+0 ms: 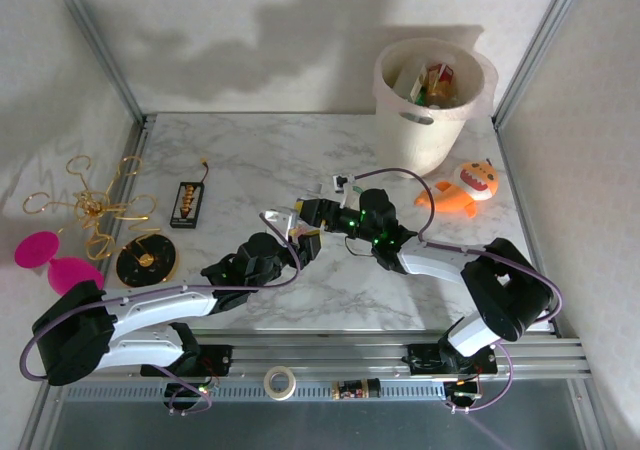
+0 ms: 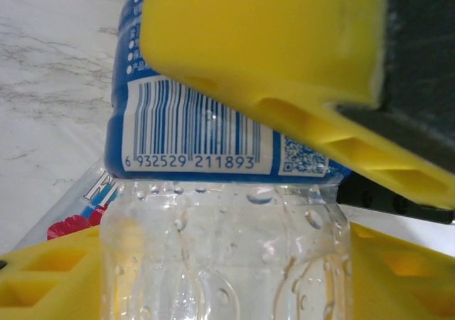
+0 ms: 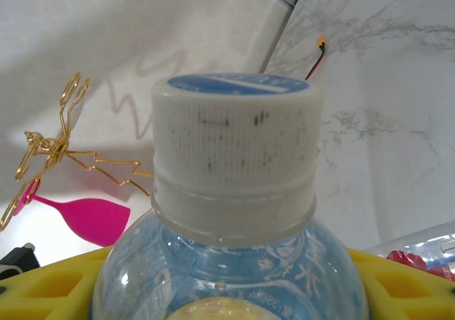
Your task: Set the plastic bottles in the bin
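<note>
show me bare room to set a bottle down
Free: the far table strip between the black tray and the bin; the near patch between left arm and right arm. Crowded: the centre, where left end effector and right end effector meet a bottle; the left edge by the gold wire stand.

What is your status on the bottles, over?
Right hand shut on bottle below cap; left hand around its body, grip unclear. Bin part filled. Toy beside bin.

Toy: you have an orange toy (image 1: pixel 466 187) lying far right on the marble table (image 1: pixel 250 150).
Left side: you see gold wire (image 1: pixel 95 205), a pink glass (image 1: pixel 40 250) and a black disc (image 1: pixel 146 260).
Front rail: your tape roll (image 1: pixel 281 381).
</note>
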Controlling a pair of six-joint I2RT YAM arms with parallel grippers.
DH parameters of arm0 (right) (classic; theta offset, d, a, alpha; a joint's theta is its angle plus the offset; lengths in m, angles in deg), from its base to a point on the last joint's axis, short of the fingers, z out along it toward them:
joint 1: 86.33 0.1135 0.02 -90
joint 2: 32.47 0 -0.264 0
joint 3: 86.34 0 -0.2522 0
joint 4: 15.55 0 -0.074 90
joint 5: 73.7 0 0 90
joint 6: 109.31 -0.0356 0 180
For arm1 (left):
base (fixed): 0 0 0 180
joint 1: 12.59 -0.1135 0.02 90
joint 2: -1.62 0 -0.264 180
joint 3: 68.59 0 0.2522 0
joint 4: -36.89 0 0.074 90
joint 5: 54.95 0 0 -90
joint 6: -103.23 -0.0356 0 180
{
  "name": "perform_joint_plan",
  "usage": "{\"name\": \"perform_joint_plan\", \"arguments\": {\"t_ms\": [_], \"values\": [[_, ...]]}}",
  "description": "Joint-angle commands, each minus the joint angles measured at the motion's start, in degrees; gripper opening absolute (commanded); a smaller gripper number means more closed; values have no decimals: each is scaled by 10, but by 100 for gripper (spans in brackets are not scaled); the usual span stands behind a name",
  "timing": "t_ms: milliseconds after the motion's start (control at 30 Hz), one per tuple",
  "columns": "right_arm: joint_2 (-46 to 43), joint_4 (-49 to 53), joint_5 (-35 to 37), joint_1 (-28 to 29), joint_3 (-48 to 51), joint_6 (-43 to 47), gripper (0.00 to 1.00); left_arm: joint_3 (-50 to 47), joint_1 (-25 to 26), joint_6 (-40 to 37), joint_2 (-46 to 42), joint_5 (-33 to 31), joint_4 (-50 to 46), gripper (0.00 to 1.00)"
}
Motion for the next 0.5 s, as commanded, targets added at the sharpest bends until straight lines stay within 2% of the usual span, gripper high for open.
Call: {"name": "perform_joint_plan", "arguments": {"t_ms": [0, 100, 167, 267, 467], "values": [[8, -13, 26, 0, -16, 4, 56, -13, 4, 7, -22, -29, 33, 75], [7, 19, 47, -3, -33, 28, 56, -22, 3, 23, -32, -57, 39, 93], [3, 62, 73, -9, -53, 51, 56, -27, 1, 34, -40, -75, 43, 100], [-5, 124, 106, -24, -87, 93, 57, -37, -10, 49, -56, -79, 52, 100], [-14, 234, 122, -96, -186, 175, 56, -76, -55, 110, -95, -79, 75, 100]]}}
